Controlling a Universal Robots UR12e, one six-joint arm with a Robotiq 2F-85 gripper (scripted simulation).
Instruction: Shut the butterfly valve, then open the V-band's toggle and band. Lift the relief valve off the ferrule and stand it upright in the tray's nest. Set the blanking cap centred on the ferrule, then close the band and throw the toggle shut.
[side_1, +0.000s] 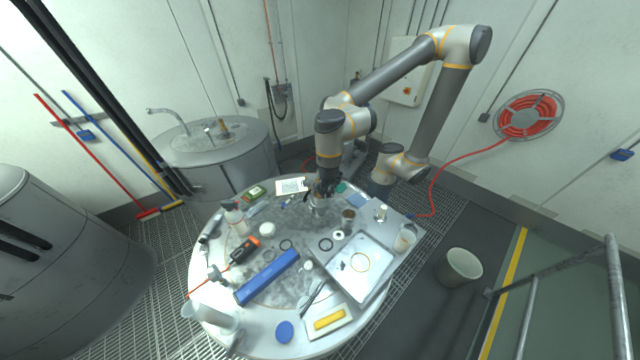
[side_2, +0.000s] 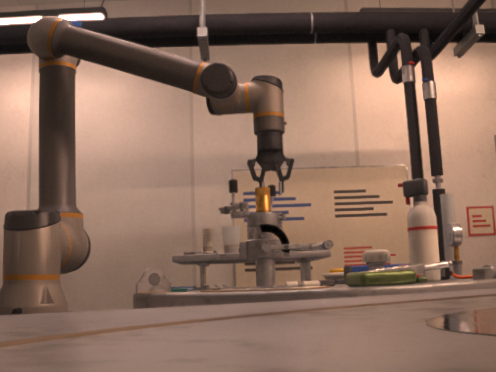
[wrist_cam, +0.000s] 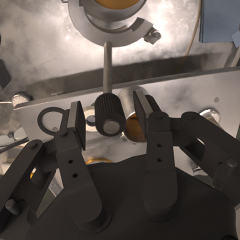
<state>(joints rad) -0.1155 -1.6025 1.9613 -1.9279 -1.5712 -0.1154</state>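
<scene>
At the back of the round tank top stands the ferrule with the relief valve (side_2: 263, 200) on it, its brass top upright. The V-band (wrist_cam: 110, 27) rings the joint below, with a bolt at one side. A lever with a knurled knob (wrist_cam: 109, 117) reaches out from the band toward the tray. My gripper (wrist_cam: 108, 117) hangs just above the valve, open and empty, the knob between its fingers in the wrist camera. The steel tray (side_1: 357, 257) lies right of the ferrule. A brass ring (side_1: 360, 261) marks a spot on it.
Behind the ferrule a clipboard (side_1: 291, 186) lies at the rim. A blue bar (side_1: 266, 275), an orange-tipped tool (side_1: 244, 249), a spray bottle (side_1: 235, 217), O-rings (side_1: 325, 244) and cups (side_1: 404, 240) crowd the top. A bucket (side_1: 458, 266) stands on the floor to the right.
</scene>
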